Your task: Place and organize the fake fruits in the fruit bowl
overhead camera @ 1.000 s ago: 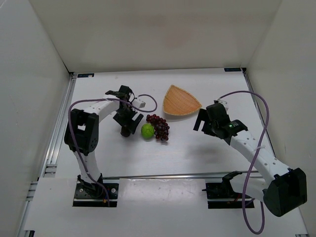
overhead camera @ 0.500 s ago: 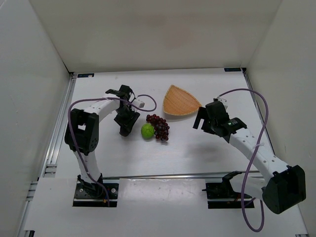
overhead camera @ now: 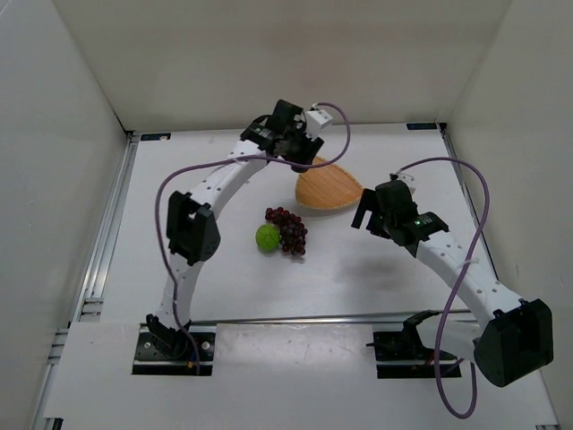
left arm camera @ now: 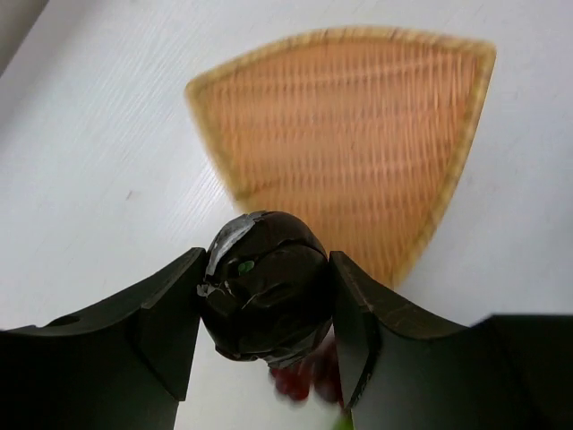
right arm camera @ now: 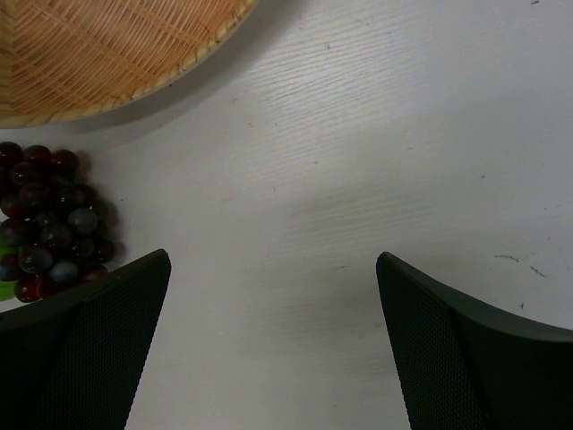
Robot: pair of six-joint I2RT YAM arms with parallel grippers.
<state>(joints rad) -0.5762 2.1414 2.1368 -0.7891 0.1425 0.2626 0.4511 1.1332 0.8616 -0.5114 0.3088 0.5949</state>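
My left gripper is shut on the dark brown fruit and holds it in the air over the back-left rim of the woven fruit bowl. From above, the left gripper hangs at the bowl's back-left corner. The green fruit and the grape bunch lie side by side on the table in front of the bowl. My right gripper stands open and empty, right of the grape bunch and just in front of the bowl.
White walls close in the table at the back and on both sides. A metal rail runs across the near edge, just beyond the arm bases. Purple cables loop off both arms.
My left gripper closed on the dark brown fruit left of the green fruit, then rose and swung back and right to the bowl's corner. The right arm barely shifted.
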